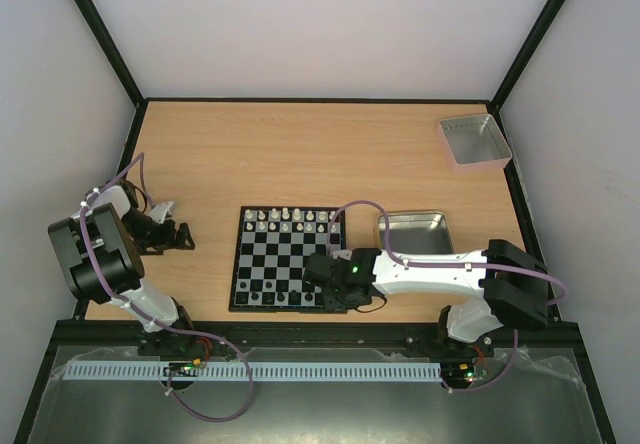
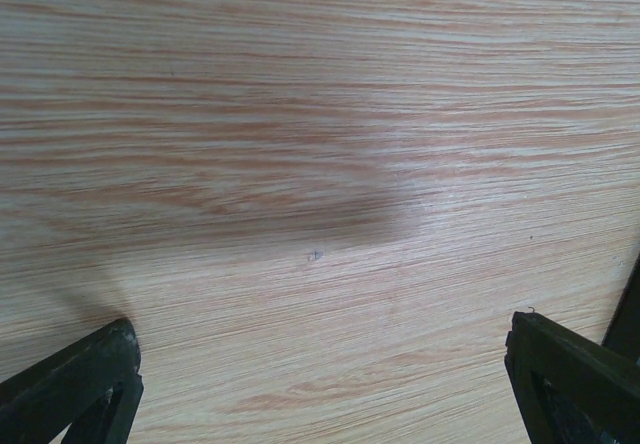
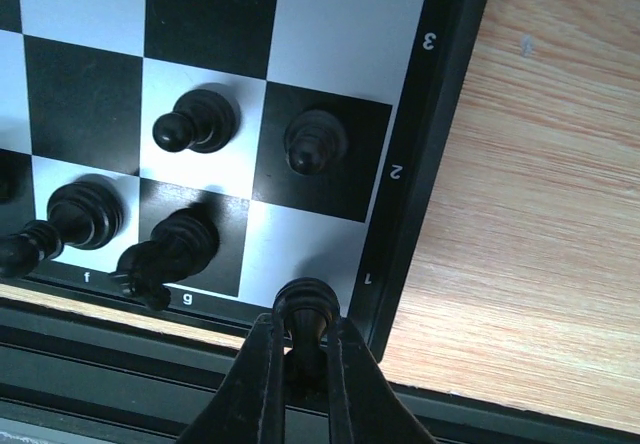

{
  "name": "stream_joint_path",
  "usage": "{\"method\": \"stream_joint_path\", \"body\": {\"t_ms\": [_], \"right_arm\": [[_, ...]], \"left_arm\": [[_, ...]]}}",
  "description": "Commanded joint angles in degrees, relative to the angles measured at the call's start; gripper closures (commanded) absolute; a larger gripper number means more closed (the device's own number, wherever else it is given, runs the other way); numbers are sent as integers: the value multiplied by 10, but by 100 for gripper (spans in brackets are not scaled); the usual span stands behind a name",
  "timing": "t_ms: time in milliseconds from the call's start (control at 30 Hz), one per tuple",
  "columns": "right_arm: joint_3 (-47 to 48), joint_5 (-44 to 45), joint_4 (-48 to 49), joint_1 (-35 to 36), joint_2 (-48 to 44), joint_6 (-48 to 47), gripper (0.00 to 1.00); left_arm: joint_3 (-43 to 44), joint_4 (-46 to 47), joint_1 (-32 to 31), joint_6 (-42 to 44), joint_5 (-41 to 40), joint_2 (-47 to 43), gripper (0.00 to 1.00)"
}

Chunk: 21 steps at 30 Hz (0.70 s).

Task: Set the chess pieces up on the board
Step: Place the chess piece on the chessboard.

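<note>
My right gripper (image 3: 305, 326) is clamped on a black piece (image 3: 306, 299) at the near right corner square of the board (image 1: 289, 260), tight against the black border (image 3: 420, 164). A knight (image 3: 172, 249) stands just beside it on g1 and a pawn (image 3: 315, 144) ahead on row 2. Bare table (image 3: 540, 214) lies open to the right. My left gripper (image 2: 320, 384) hangs with fingers apart over bare wood, well left of the board.

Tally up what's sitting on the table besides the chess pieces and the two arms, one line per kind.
Chessboard: 1
Metal tin: 1
Grey tray: 1
Total: 3
</note>
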Motion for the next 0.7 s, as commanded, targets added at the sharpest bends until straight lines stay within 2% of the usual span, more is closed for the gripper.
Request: {"method": "stream_joint_path", "body": {"t_ms": [0,667], "right_arm": [[4,2,9,-5,7,-11,96],[18,2,8,-18,34,-29,93]], "left_arm": [[-8,-14,5,4,1,-6,1],[-7,-14,6,5,2,-3,1]]}}
